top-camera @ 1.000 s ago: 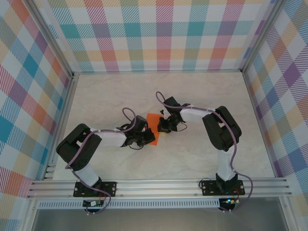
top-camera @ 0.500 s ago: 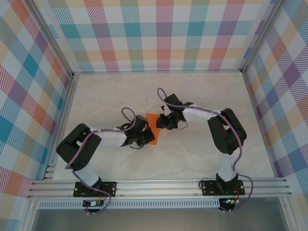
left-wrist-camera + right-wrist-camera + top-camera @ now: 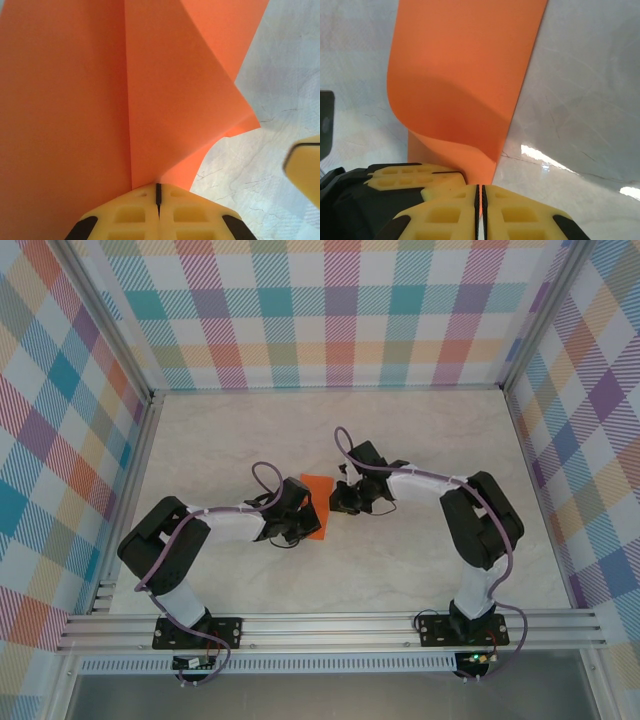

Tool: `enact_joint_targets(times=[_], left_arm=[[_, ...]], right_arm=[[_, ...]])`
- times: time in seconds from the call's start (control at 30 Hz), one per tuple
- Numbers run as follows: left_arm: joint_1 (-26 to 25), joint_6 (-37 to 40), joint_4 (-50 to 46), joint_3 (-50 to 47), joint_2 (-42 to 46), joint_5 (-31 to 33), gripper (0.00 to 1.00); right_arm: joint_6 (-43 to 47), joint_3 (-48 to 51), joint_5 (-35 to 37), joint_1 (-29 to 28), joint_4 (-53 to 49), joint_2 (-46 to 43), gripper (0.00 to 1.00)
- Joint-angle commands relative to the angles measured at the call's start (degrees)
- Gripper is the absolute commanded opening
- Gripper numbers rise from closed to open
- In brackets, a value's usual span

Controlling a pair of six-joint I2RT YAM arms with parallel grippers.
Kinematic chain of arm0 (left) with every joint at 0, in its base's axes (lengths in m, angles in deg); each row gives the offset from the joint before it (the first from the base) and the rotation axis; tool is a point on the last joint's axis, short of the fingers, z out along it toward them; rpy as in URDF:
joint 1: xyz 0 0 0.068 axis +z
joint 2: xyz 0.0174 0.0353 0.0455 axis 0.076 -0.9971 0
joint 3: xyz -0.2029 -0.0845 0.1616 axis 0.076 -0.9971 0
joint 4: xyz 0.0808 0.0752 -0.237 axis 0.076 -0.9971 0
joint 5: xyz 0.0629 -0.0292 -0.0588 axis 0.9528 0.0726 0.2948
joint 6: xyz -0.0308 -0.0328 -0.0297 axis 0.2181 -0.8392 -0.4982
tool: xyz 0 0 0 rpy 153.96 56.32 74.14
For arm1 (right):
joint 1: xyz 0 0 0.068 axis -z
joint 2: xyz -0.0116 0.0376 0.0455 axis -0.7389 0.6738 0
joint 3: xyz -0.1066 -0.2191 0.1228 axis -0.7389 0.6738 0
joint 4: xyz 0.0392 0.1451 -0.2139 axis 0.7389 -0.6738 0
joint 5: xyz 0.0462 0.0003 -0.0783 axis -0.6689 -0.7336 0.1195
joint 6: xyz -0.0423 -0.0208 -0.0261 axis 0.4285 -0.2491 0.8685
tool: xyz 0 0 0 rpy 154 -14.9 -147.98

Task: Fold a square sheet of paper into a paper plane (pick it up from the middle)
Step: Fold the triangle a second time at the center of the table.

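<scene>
One pale marbled tabletop (image 3: 250, 430) is lying beneath everything, and one square sheet of paper (image 3: 316, 492), bright orange, is sitting near its middle. Two arms are reaching toward that sheet: the left arm (image 3: 190, 540) from the sheet's left, the right arm (image 3: 470, 510) from its right. In the left wrist view the sheet (image 3: 65, 100) is showing one straight crease; in the right wrist view the sheet (image 3: 465, 65) is curling over. One set of jaws is closed on it: the left jaws are pinching the sheet's near left edge, the right jaws are opening beside its right edge.
</scene>
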Motion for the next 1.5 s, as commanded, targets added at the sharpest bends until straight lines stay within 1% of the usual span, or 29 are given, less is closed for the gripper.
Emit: enact_joint_targets(times=[0.0, 0.2, 0.4, 0.8, 0.93, 1.17, 1.27, 1.33, 1.47], left_arm=[[-0.38, -0.68, -6.73, -0.53, -2.6, 3.3, 0.05], [-0.47, -0.75, -6.73, -0.54, -2.59, 3.12, 0.06], [-0.48, -0.84, -6.6, -0.55, -2.46, 3.01, 0.06], [-0.44, -0.83, -6.62, -0.42, -2.01, 2.6, 0.06], [-0.43, -0.17, -6.53, -0.2, -0.57, 2.34, 0.08], [-0.4, 1.21, -2.31, 0.48, 4.82, 1.2, 0.16], [-0.02, 1.62, -1.63, 0.52, 5.67, 2.28, 0.16], [0.28, 1.7, -1.58, 0.75, 5.55, 3.45, 0.14], [0.76, 1.8, -1.1, 1.21, 3.78, 5.0, 0.11]], right_arm=[[-0.19, -3.28, -3.06, -0.39, 1.17, 3.08, 0.12], [0.57, -6.46, -4.18, -0.48, 0.86, 6.5, 0.12], [1.19, -8.5, -3.46, -0.46, -0.32, 9.55, 0.12], [1.66, -10.69, -2.61, -0.49, -1.12, 12.93, 0.12], [1.96, -11.16, -1.46, -0.63, -2.98, 13.96, 0.11], [3.26, -11.3, 2.0, -1.09, -7.0, 15.68, 0.08], [3.41, -11.15, 2.51, -1.1, -7.31, 15.95, 0.08], [3.46, -11.12, 2.46, -1.1, -7.5, 16.11, 0.08], [3.58, -11.31, 2.77, -1.15, -7.66, 16.13, 0.08]])
